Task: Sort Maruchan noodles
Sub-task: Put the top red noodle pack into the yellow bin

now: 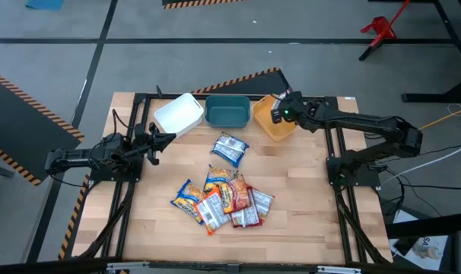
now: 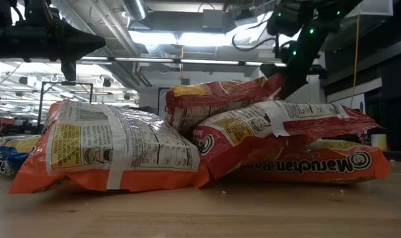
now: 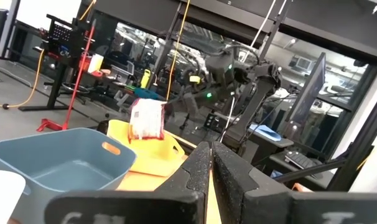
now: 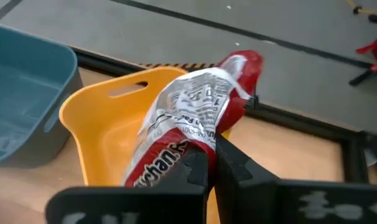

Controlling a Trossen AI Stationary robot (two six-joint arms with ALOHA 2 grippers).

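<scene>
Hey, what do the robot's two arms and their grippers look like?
Both arms are dark, slim, jointed links. The right gripper has small green lights glowing near its wrist. The left gripper ends in two dark, matte, wedge-shaped fingers; the right's look alike.

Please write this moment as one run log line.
right gripper: holds red packet over orange bin | left gripper: shut, waiting

grey floor [image 1: 215,53], hazard tape [image 1: 238,80] — ceiling lights [image 2: 187,38]

overhead and table-level views share the packet pile [image 1: 223,199] (close).
</scene>
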